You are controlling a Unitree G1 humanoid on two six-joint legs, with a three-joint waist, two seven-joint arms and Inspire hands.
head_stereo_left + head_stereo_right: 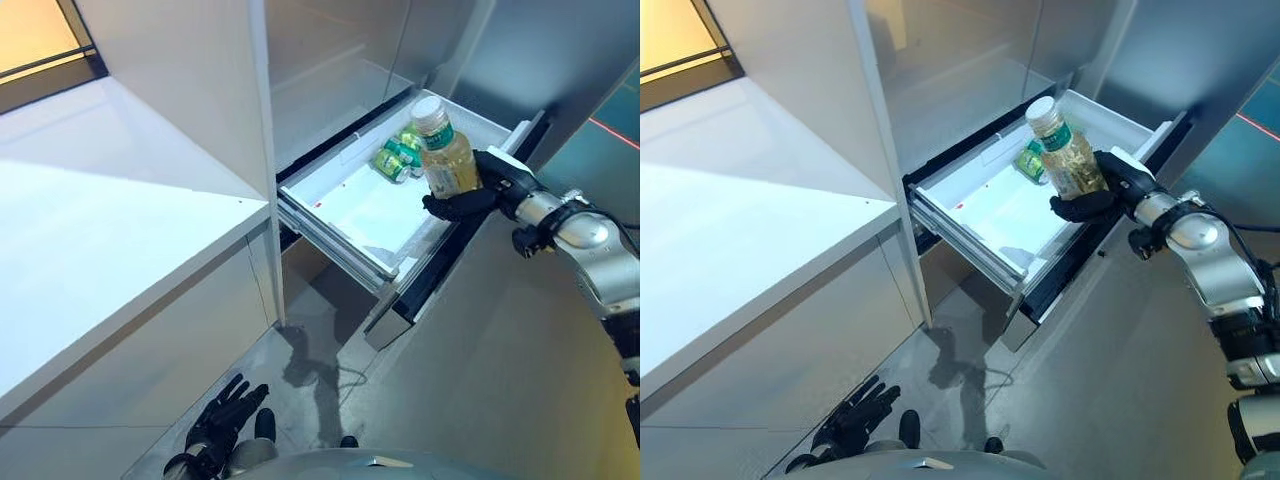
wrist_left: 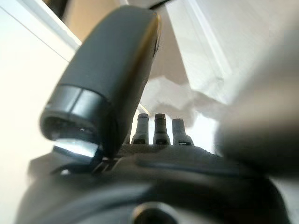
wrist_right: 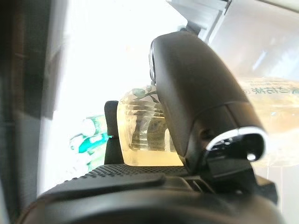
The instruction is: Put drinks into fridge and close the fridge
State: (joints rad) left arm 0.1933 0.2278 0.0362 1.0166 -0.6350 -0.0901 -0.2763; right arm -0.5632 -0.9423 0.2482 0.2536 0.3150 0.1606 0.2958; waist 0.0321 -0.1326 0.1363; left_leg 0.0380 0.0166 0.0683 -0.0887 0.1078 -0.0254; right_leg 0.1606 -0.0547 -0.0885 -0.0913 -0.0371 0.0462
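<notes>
A: Where is the drink?

B: The bottle (image 1: 444, 152) of yellowish tea, with a white cap and a green label, is upright in the right robot hand (image 1: 468, 198), whose fingers and thumb curl round its lower half. It hangs above the right side of the pulled-out fridge drawer (image 1: 330, 215), not touching the drawer's floor.

A: What is inside the drawer?

B: Green cans (image 1: 398, 156) lie toward its back, just behind the bottle. The remaining white floor is bare apart from a few small red specks.

A: And the other robot hand?

B: The left robot hand (image 1: 226, 412) hangs beside the robot's body, well away from the drawer, its fingers straight and spread, holding nothing.

A: Tell me about the room.

B: A white bench (image 1: 90, 230) takes up the left side, its top glossy and bright. Beside it rises the fridge (image 1: 330, 60), with grey metallic panels above the drawer. The drawer's dark front (image 1: 460, 245) stands out toward the robot. The floor (image 1: 470, 370) is smooth grey and faintly reflective. An orange-lit window (image 1: 35, 40) with a dark frame shows at the upper left.
</notes>
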